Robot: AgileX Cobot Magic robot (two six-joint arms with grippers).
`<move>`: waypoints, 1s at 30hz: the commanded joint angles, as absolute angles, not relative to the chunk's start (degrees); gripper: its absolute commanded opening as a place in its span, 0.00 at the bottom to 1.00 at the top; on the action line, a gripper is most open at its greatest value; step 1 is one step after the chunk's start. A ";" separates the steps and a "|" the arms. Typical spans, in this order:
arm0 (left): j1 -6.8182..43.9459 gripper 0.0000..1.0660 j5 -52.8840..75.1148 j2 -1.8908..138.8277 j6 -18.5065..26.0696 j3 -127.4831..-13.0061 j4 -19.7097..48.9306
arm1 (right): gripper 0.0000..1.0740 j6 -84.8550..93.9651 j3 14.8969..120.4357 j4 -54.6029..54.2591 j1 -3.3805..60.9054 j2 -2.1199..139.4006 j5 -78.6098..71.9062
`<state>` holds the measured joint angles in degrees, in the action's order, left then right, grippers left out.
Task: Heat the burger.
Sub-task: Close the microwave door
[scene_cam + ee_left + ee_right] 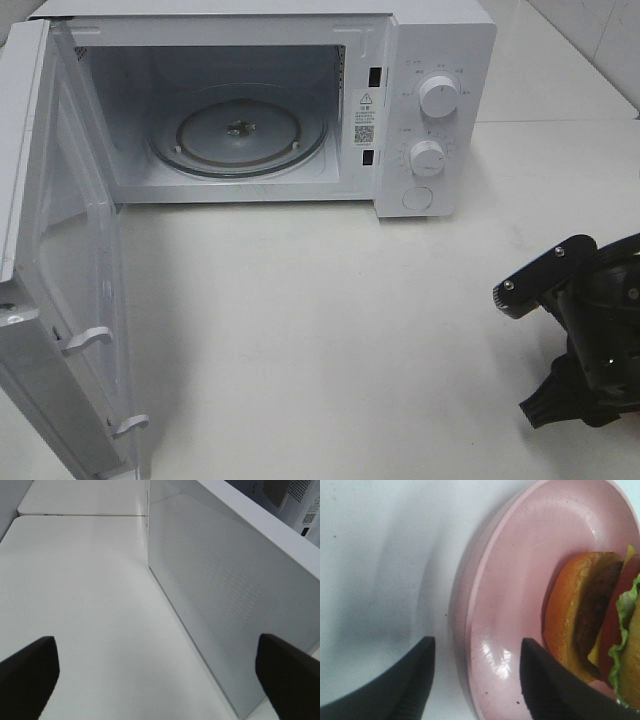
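In the right wrist view the burger (592,625), with bun, patty, cheese and lettuce, lies on its side on a pink plate (520,570). My right gripper (476,647) is open, its two dark fingers straddling the plate's near rim without closing on it. The white microwave (425,60) stands at the back with its door (60,300) swung wide open and the glass turntable (240,135) bare. My left gripper (156,647) is open wide and empty, beside the door's outer face (225,595). In the high view neither the burger nor the plate shows.
The right arm's black body (590,340) hangs over the table's right edge in the high view. The open door juts far forward on the left. Two knobs (438,95) sit on the microwave's right panel. White tabletop (330,320) stretches in front.
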<state>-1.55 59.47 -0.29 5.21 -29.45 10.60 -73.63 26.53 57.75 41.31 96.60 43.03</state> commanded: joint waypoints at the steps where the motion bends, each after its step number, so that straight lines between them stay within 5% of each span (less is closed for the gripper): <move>1: -1.83 0.94 58.90 -0.74 5.04 -29.51 10.83 | 0.62 -66.18 26.81 52.65 41.37 89.55 43.32; 9: -1.83 0.94 58.90 -0.74 5.04 -29.51 10.83 | 0.73 -50.13 26.81 39.76 41.37 70.36 42.51; 20: -1.83 0.94 58.90 -0.74 5.04 -29.51 10.83 | 0.71 -18.45 30.60 15.64 41.37 42.69 46.64; 30: -1.83 0.94 58.90 -0.74 5.04 -29.51 10.83 | 0.71 -13.52 31.05 6.88 41.37 32.03 62.40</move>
